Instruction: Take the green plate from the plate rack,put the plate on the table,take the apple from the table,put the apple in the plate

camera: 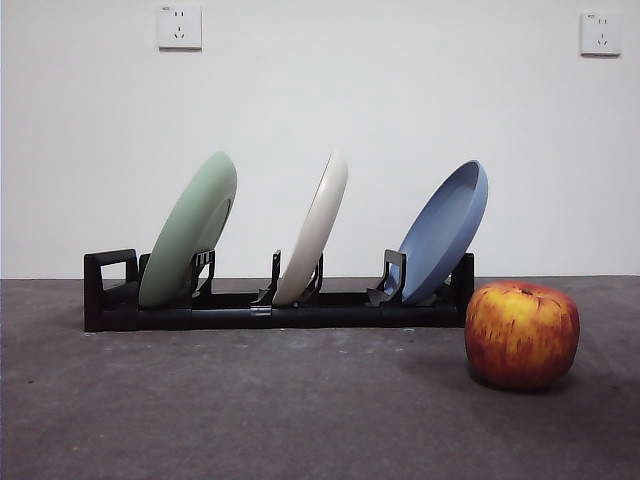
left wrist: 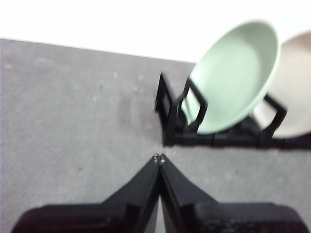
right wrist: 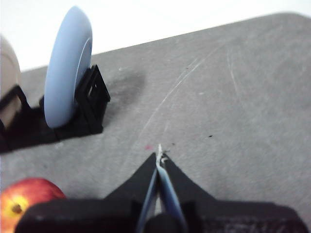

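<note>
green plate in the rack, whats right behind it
In the front view the green plate leans in the plate rack, with only bare white wall behind. Its lower edge is in plain view, resting in the rack.

Green plate (left wrist: 233, 80) racked; left claw (left wrist: 159, 158) closed

Left gripper (left wrist: 159, 158): two black wedge-shaped jaws, small pale screws at tips; right gripper (right wrist: 160, 156): black jaws, bluish inner faces.
</note>
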